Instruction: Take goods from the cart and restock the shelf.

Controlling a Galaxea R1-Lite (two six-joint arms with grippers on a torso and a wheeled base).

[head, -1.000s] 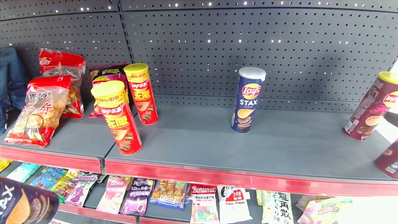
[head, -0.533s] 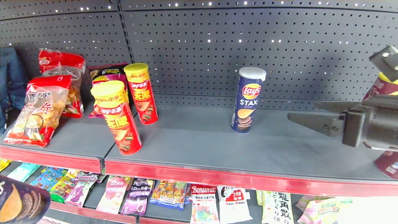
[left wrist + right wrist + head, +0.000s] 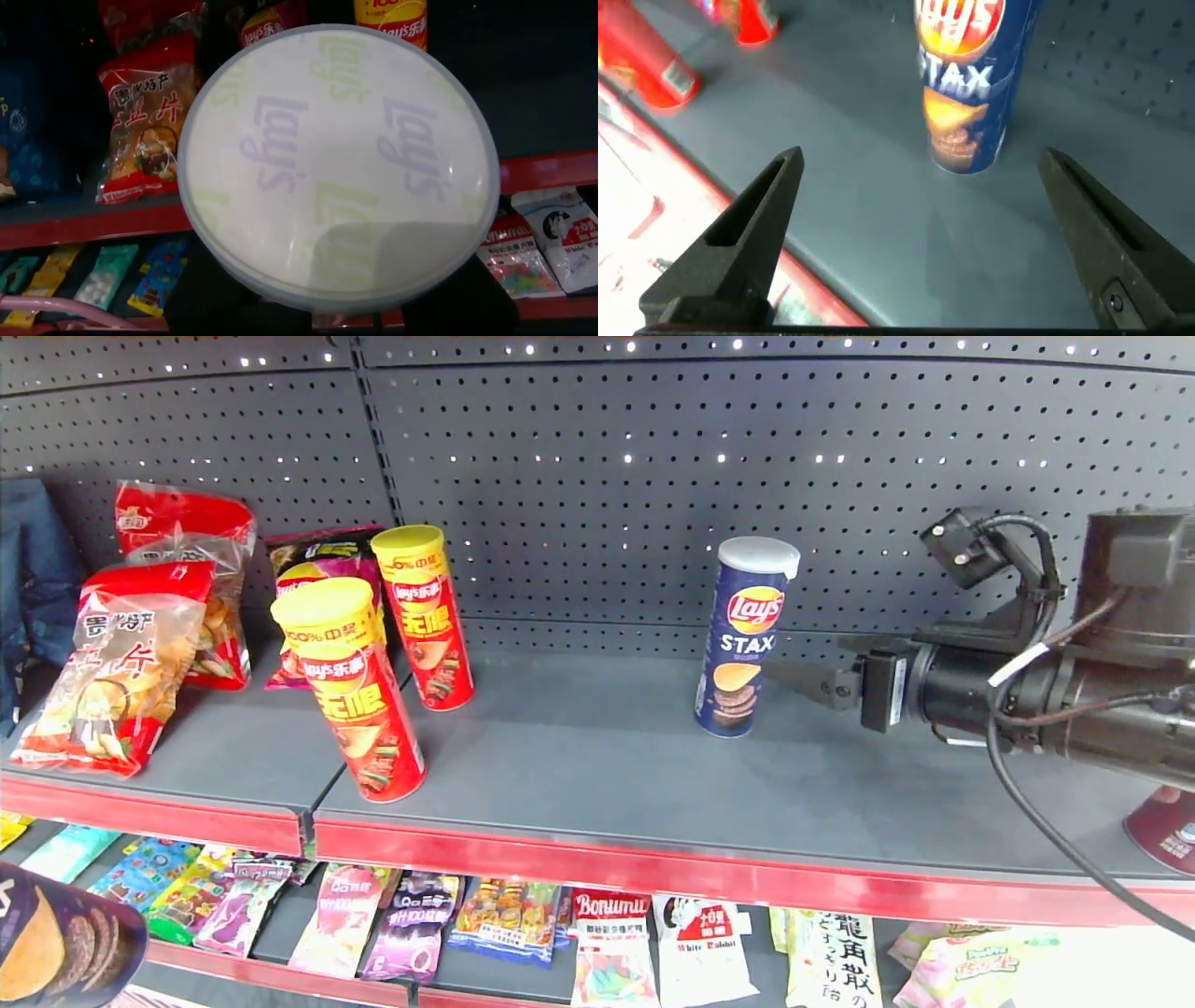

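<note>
A tall navy cardboard chip can with a white lid (image 3: 744,639) stands upright on the grey metal shelf (image 3: 607,765), its long axis vertical. The right gripper (image 3: 805,655) points at it, jaws spread wide. A 2nd navy can (image 3: 56,947) lies tilted and is cut off by the frame. Its pale lid (image 3: 338,166) hides the left gripper, so its grip cannot be told.

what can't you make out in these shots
Maroon can, head view: the right arm covers all but its base, which the edge cuts.
Held blue can, head view: cut off by the lower-left corner; in the left wrist view its lid hides whatever grips it.
Standing blue can, right wrist view: top cut off by the edge, beyond the open right claw.
Purple bag, head view: partly behind two red cans.
</note>
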